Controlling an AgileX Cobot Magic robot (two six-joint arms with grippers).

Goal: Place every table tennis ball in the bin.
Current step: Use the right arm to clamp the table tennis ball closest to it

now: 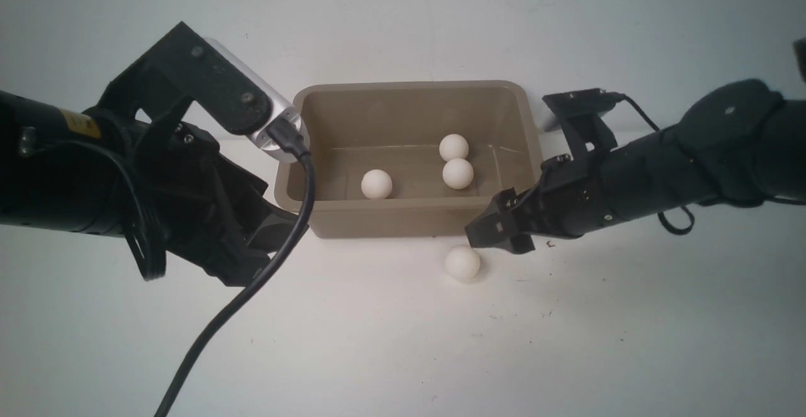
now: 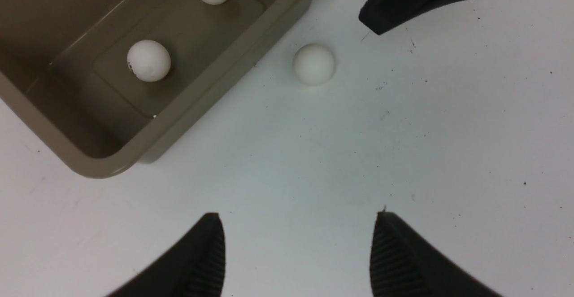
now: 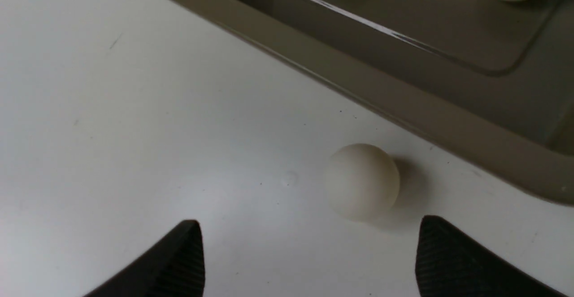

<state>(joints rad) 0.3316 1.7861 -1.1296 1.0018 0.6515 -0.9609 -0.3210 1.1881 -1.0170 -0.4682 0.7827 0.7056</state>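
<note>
Table tennis balls [image 1: 376,184], small, round, matte white: three are sitting in the bin, one is waiting outside.

Scene, big to small. Pale, smooth tabletop [image 1: 504,354] is carrying everything. Taupe rectangular plastic bin [image 1: 403,218] with rounded corners and flared rim is standing upright, its open top facing up, so balls can drop in and its walls are keeping them from rolling off.

Black two-fingered left tool [image 2: 296,218] is hanging off to the bin's left, fingers apart, holding nothing. Probably parking there to leave room for the other arm. Black two-fingered right tool [image 3: 311,225] is hovering by the bin's near right side, fingers spread wide and empty, likely lining up for a pick.

Inside: two balls are resting close together toward the right, the third is lying by itself further left.

Loose ball [image 1: 463,262] is lying on the tabletop just outside the bin's near wall. It's sitting near the right tool's fingertips, slightly to their left and nearer the front camera, not between the fingers. It's lying well apart from the left tool.
</note>
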